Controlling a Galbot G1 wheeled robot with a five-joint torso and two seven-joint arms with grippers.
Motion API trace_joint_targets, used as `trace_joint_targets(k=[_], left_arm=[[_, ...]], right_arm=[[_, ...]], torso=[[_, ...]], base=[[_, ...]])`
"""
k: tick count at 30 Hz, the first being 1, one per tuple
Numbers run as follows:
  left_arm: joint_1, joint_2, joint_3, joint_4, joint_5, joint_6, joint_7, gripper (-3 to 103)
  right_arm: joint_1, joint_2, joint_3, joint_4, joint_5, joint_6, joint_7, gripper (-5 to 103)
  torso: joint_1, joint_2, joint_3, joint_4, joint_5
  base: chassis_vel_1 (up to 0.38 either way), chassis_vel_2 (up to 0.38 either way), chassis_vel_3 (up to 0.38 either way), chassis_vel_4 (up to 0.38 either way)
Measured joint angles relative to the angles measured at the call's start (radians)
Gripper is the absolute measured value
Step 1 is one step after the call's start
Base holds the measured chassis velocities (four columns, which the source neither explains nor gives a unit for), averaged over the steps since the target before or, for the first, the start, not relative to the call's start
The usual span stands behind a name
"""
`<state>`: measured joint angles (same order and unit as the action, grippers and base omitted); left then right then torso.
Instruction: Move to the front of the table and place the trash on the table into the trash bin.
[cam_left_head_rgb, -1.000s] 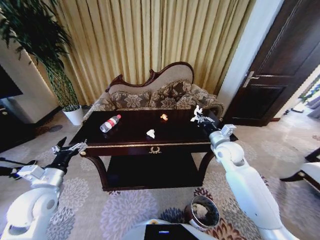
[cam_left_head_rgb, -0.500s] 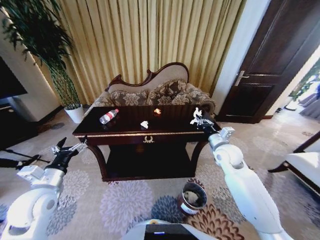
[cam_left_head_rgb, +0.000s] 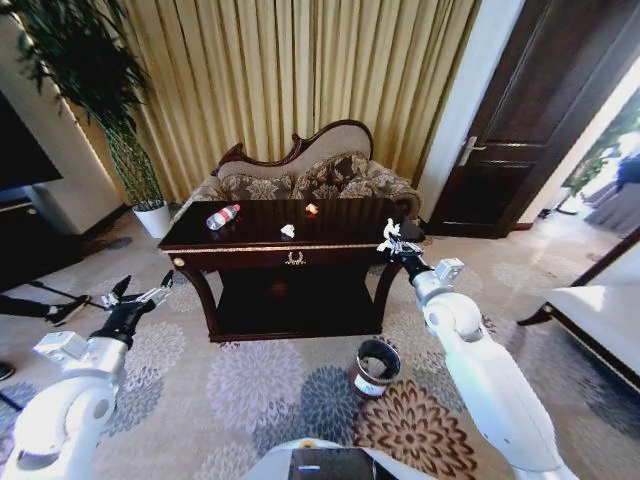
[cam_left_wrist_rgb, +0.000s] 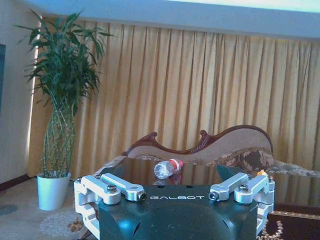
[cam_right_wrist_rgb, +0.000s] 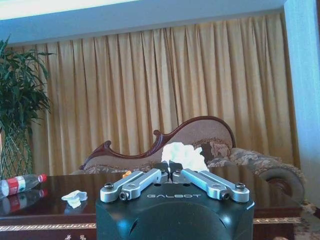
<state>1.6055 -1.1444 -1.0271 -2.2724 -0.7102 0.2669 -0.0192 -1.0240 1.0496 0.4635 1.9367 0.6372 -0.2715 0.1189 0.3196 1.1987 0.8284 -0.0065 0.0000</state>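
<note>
Now the robot is standing a little way back from the table (cam_left_head_rgb: 250, 256), looking down at it. The table is big, dark and shiny, with a gold leaf ring on its front. Behind it a patterned sofa (cam_left_head_rgb: 300, 175) is sitting in front of long yellow curtains (cam_left_head_rgb: 300, 70).

The right gripper (cam_left_head_rgb: 390, 243) is reaching out by the table's right front corner. Its fingers are pinched together on a crumpled white paper scrap (cam_right_wrist_rgb: 184, 156), and the paper is sticking up above the fingertips.

The left gripper (cam_left_head_rgb: 138, 296) is hanging low on the left side, off the table and above the flowered carpet (cam_left_head_rgb: 250, 390). Its fingers are spread apart and are holding nothing.

More trash is lying on the table top. A small clear bottle (cam_left_head_rgb: 222, 216) with a red cap is lying on its side near the left back part. A second white paper scrap (cam_left_head_rgb: 288, 231) is lying near the middle. A small orange bit (cam_left_head_rgb: 311, 209) is lying just behind that, closer to the sofa.

The trash bin (cam_left_head_rgb: 375, 367) is standing on the carpet in front of the table, over toward the right side, below the right arm. It is a small round reddish bucket with something pale inside.

A tall green plant in a white pot (cam_left_head_rgb: 152, 218) is standing on the floor left of the table.
</note>
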Motion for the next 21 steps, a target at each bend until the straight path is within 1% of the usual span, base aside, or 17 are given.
trace_joint_targets(k=[1, 6, 10, 14, 18, 20, 21], left_arm=[[0.0, 0.0, 0.0, 0.005, 0.0, -0.001, 0.003, 100], [-0.001, -0.001, 0.0, 0.01, 0.0, -0.003, 0.008, 100], [-0.004, -0.003, 0.004, 0.015, 0.0, -0.004, 0.011, 100], [-0.007, -0.006, 0.006, 0.017, 0.0, -0.004, 0.013, 100], [-0.005, -0.01, 0.007, 0.02, 0.001, -0.007, 0.017, 100], [-0.008, -0.018, 0.014, 0.028, 0.007, -0.013, 0.021, 100], [-0.008, -0.018, 0.014, 0.028, 0.007, -0.013, 0.021, 100]], right_arm=[[-0.003, 0.005, -0.003, -0.006, -0.013, 0.011, 0.0, 0], [-0.016, 0.016, -0.008, -0.01, -0.03, 0.013, 0.0, 0], [-0.061, 0.037, -0.007, -0.047, -0.1, -0.001, 0.0, 0], [-0.099, 0.054, -0.002, -0.09, -0.137, -0.015, 0.0, 0], [-0.134, 0.067, 0.007, -0.141, -0.178, -0.014, 0.0, 0], [-0.157, 0.088, -0.001, -0.19, -0.215, -0.013, 0.0, 0], [-0.157, 0.088, -0.001, -0.19, -0.215, -0.013, 0.0, 0]], torso=[[0.0, 0.0, 0.0, -0.0001, 0.0], [0.0, 0.0, 0.0, 0.0001, 0.0], [0.003, -0.002, 0.001, 0.0001, 0.0], [0.002, -0.001, 0.001, -0.0002, 0.0], [0.001, -0.001, 0.0, -0.0001, 0.0], [0.0, 0.0, 0.0, -0.0002, -0.0001], [0.0, 0.0, 0.0, -0.0002, -0.0001]], base=[[0.103, -0.121, -0.044, 0.109], [0.021, -0.034, -0.018, 0.027], [-0.021, 0.027, 0.023, -0.031], [-0.021, 0.033, 0.024, -0.024], [0.0, 0.0, 0.0, 0.0], [0.0, 0.0, 0.0, 0.0], [0.0, 0.0, 0.0, 0.0]])
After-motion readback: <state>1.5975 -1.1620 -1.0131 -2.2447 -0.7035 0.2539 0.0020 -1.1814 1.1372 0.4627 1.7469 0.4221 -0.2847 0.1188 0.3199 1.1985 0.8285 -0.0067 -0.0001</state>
